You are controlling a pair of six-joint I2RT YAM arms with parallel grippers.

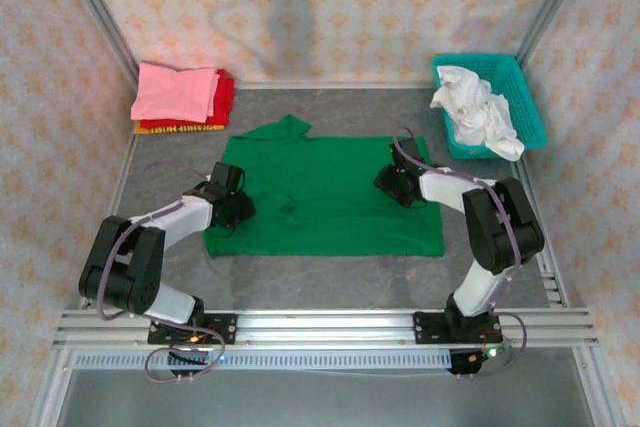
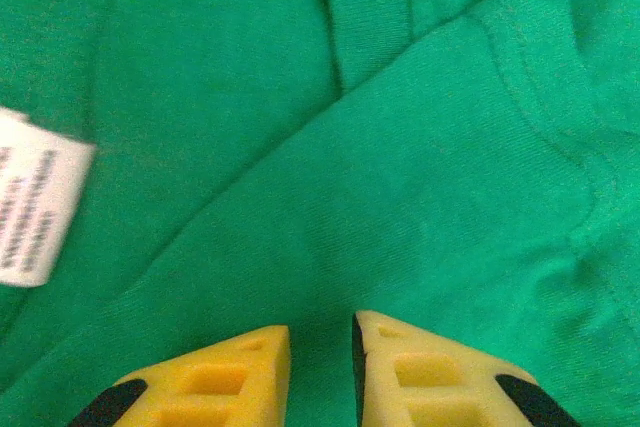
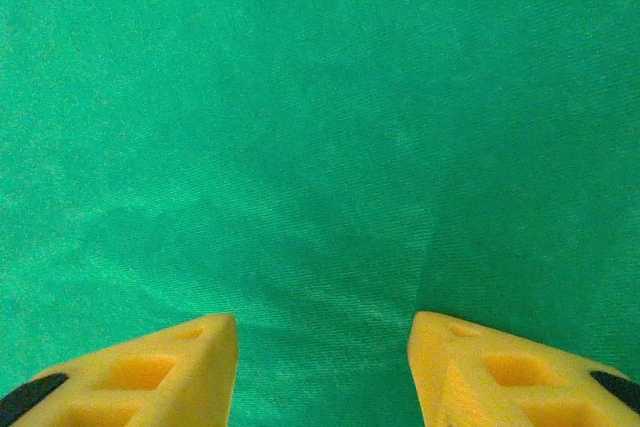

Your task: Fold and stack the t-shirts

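A large bright green t-shirt (image 1: 330,197) lies spread flat in the middle of the table, with one sleeve sticking out at its far left. My left gripper (image 1: 238,209) rests low on the shirt's left edge. In the left wrist view its yellow fingertips (image 2: 320,332) stand a narrow gap apart, with only green cloth (image 2: 400,197) beneath them, a folded layer with a stitched hem, and a white label (image 2: 35,212) to the left. My right gripper (image 1: 392,185) hovers over the shirt's right part, its jaws (image 3: 322,322) half open above smooth cloth. Pink, red and yellow-orange t-shirts (image 1: 180,97) lie folded in a stack at the back left.
A teal basket (image 1: 530,97) holding crumpled white cloth (image 1: 475,112) stands at the back right. Patterned walls and metal posts close in the table on three sides. Bare grey tabletop (image 1: 330,282) runs in front of the green shirt up to the arms' rail.
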